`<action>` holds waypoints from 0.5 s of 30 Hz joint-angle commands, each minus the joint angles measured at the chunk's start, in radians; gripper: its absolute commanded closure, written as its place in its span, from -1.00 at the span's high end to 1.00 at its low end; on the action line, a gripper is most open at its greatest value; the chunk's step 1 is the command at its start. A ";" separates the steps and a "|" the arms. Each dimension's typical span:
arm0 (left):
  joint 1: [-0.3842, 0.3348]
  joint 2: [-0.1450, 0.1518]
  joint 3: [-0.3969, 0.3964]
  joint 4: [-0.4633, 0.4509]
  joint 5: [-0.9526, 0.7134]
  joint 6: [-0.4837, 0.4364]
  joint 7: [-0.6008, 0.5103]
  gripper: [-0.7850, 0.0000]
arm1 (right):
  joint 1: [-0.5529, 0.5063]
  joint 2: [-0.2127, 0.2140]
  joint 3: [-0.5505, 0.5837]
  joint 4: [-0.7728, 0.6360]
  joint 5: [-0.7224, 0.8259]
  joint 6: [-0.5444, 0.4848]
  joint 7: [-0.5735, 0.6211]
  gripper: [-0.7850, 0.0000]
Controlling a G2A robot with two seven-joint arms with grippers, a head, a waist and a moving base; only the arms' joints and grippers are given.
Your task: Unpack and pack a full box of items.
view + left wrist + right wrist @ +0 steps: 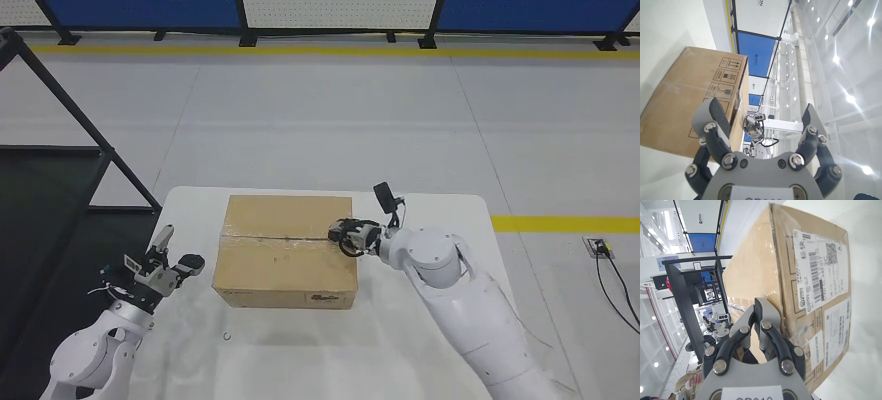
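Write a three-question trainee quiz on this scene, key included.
1. True or false: the cardboard box on the table has its flaps open.
2. The right gripper is: A at the box's top, by the taped seam; B on the bare table; C inside the box.
3. Fill in: the left gripper, beside the box and apart from it, is ____.
Key: 1 false, the flaps are taped shut; 2 A; 3 open.

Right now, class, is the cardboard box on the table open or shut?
Shut. Both top flaps of the cardboard box lie flat, with clear tape along their seam.
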 commanded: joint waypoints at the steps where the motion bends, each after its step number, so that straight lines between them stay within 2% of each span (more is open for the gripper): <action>1: 0.001 0.000 0.000 -0.001 -0.001 0.001 0.000 1.00 | -0.009 0.002 0.011 -0.018 0.002 -0.008 -0.005 -1.00; 7: -0.020 0.000 0.020 0.003 0.020 0.020 0.006 1.00 | -0.042 0.009 0.030 -0.069 -0.006 -0.011 -0.010 -1.00; 15: -0.089 -0.004 0.089 0.017 0.076 0.034 0.014 1.00 | -0.019 -0.002 -0.011 -0.047 -0.037 0.020 -0.048 -1.00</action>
